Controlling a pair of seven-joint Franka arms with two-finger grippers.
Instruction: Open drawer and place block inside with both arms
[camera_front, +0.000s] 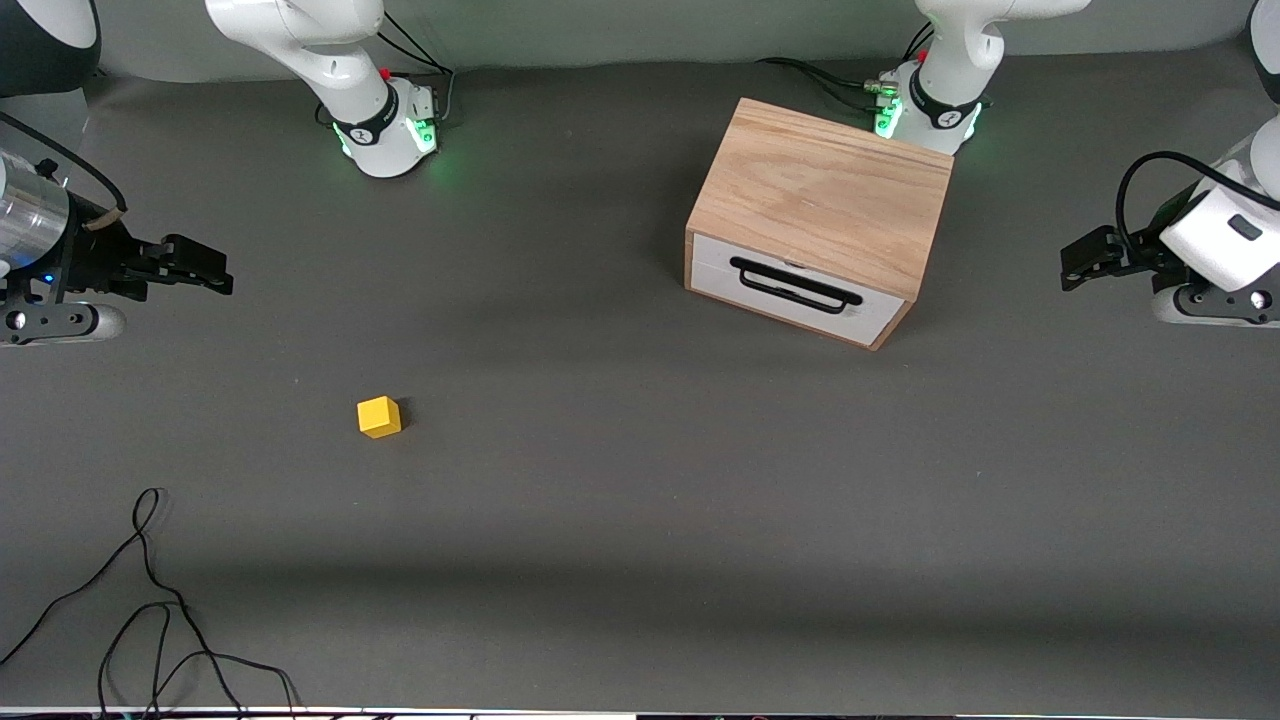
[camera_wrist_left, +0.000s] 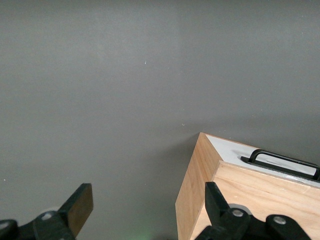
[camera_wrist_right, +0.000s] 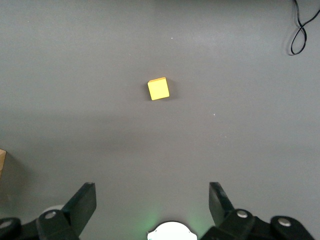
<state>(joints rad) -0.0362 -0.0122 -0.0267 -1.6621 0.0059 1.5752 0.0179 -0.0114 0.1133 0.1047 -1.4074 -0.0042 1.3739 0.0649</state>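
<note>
Both my grippers, left gripper (camera_wrist_left: 145, 210) and right gripper (camera_wrist_right: 150, 202), hang open, empty; drawer (camera_front: 797, 285) looks shut, so grabbing block (camera_front: 379, 417) first risks stalling.

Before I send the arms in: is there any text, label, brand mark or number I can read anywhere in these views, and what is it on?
No readable text in any view.
Arm bases: each carries a small round dark mark, too small to read.
Wooden box, its white drawer front and the block: plain, no lettering.
Left gripper and right gripper: no markings visible on the fingers.
</note>
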